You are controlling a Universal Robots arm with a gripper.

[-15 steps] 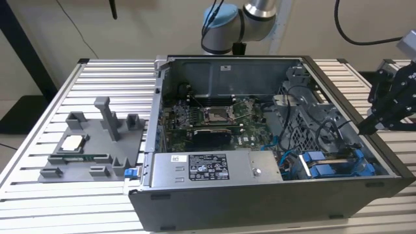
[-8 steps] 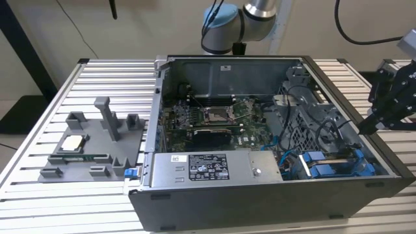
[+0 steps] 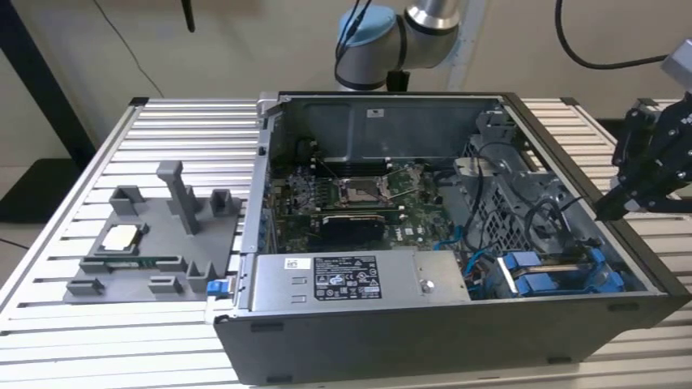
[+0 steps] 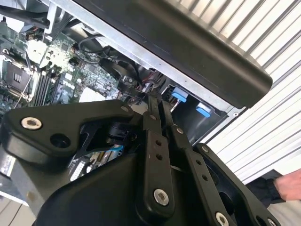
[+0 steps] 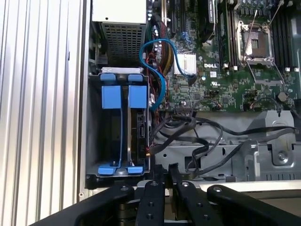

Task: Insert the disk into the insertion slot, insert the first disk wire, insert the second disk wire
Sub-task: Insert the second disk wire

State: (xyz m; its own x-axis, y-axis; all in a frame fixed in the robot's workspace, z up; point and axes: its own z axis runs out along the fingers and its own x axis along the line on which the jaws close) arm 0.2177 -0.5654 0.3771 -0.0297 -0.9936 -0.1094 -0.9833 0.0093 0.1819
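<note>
The insertion slot [image 5: 94, 141] is a dark metal bay with blue tabs in the open computer case, at the near corner on the exterior view's right [image 3: 589, 243]. In its compartment nearer the motherboard, the disk [image 5: 139, 134] stands on edge between blue carrier rails, its dark connector end showing. A blue wire [image 5: 162, 52] loops from the motherboard to beside the bay, and black wires [image 5: 188, 127] lie next to it. My gripper [image 3: 604, 215] [image 5: 163, 168] [image 4: 157, 101] hovers outside the case wall by the bay, closed to a narrow gap.
A grey labelled power-supply box [image 3: 346, 279] fills the case front beside the bay. The motherboard [image 3: 357, 198] lies behind it. A grey fixture tray [image 3: 206, 255] with small parts sits on the slatted table at the exterior view's left. A person's hand [image 4: 289, 186] shows near the table edge.
</note>
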